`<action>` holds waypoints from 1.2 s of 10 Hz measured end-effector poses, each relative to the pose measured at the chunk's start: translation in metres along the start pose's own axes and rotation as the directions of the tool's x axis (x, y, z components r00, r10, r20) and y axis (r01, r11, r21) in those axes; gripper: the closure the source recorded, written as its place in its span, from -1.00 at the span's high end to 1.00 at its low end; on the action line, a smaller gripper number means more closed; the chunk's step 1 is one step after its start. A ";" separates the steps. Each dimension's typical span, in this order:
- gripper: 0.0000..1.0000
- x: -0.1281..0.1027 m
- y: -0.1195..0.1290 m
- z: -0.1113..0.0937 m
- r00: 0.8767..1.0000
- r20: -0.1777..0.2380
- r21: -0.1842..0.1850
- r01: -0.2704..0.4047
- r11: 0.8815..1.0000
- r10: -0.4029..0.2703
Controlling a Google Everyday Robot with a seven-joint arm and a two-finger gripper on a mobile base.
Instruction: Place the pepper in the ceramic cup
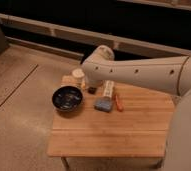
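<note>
Your hand (92, 89) hangs wide open and empty at four o'clock of the ceramic cup (78, 75); the pepper (119, 103) lies on the worktop (109, 135).

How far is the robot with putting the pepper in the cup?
Nothing is done yet. The pepper lies on the table beside the blue block. The tool, open and empty, hangs next to the cup, away from the pepper. Left: grab the pepper, carry it over, drop it in the cup.

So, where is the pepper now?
In the camera view the pepper lies on the table, just right of the blue-grey block; the gripper hangs beside the ceramic cup.
</note>
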 end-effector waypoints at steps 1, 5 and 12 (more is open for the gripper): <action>0.30 -0.003 -0.016 0.004 0.999 -0.002 0.002 -0.042 0.999 0.042; 0.30 -0.003 -0.026 0.006 0.997 -0.007 0.005 -0.076 0.997 0.076; 0.30 -0.031 -0.099 0.050 0.986 -0.033 0.123 -0.159 0.980 0.164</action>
